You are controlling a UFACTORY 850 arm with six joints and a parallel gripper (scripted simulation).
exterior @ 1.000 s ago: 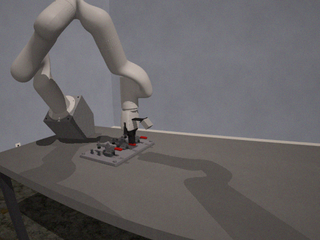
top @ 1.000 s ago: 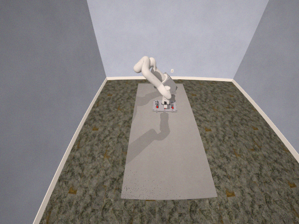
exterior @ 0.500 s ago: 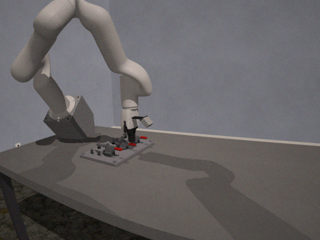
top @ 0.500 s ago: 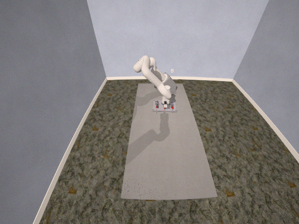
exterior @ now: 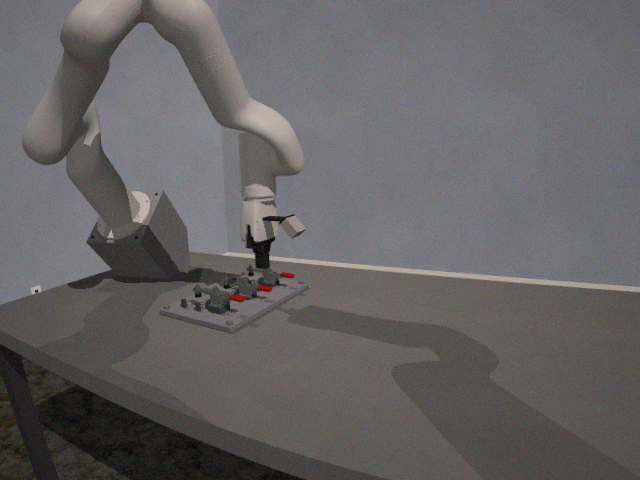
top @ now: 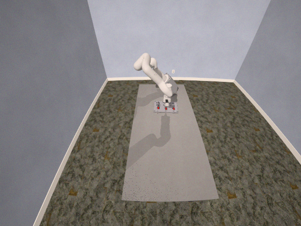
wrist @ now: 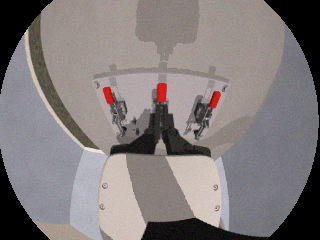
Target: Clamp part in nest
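Note:
The grey fixture plate [top: 155, 111] [exterior: 175, 310] [wrist: 135, 82] lies on the table in front of the robot base. It carries three toggle clamps with red handles: left [wrist: 108, 95], middle [wrist: 162, 92] [exterior: 264, 288] and right [wrist: 214, 99]. My gripper [wrist: 161, 112] [exterior: 262, 264] is shut with nothing between its fingers. It points straight down over the middle clamp's red handle, with its tips close above it. All three red handles lie low and point away from the robot base. I cannot make out the part in any view; the fingers and arm hide the middle nest.
The robot base [exterior: 139, 242] stands on a tilted grey block right behind the plate. The long grey table [exterior: 361, 387] [top: 170, 157] stretches far beyond the fixture. A wall outlet [top: 173, 71] sits on the back wall.

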